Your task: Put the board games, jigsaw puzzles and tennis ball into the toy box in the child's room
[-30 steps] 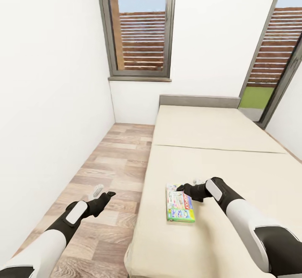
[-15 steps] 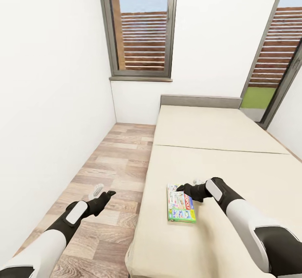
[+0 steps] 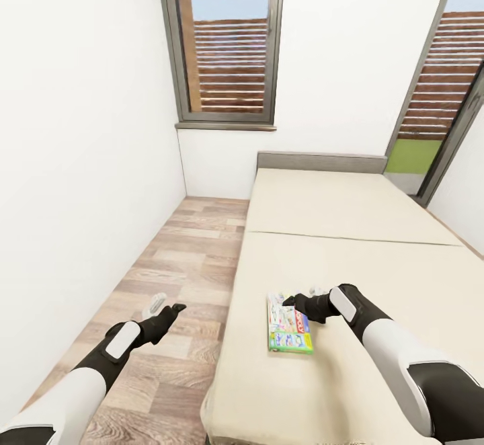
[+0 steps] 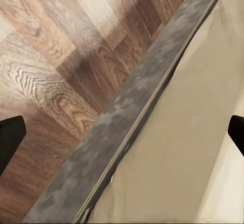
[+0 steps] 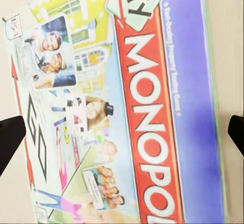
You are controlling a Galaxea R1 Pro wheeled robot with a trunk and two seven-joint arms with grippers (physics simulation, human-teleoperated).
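The right gripper (image 3: 296, 300) hovers just above the board game (image 3: 289, 322), which lies flat on the bed (image 3: 349, 257) under its fingers. The jaws stand wide apart and hold nothing, probably spread to span the box. The left gripper (image 3: 168, 312), also open and empty, hangs over the floor (image 3: 181, 257) beside the bed, clear of the work.

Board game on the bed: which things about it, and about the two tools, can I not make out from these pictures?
- Board game: in the head view its far end is covered by the right tool; in the right wrist view the title is cut off by the picture edge.
- Contact between tool and box: cannot tell.
- Left tool, over the floor: the left wrist view shows the fingertips cut off at the picture edges.
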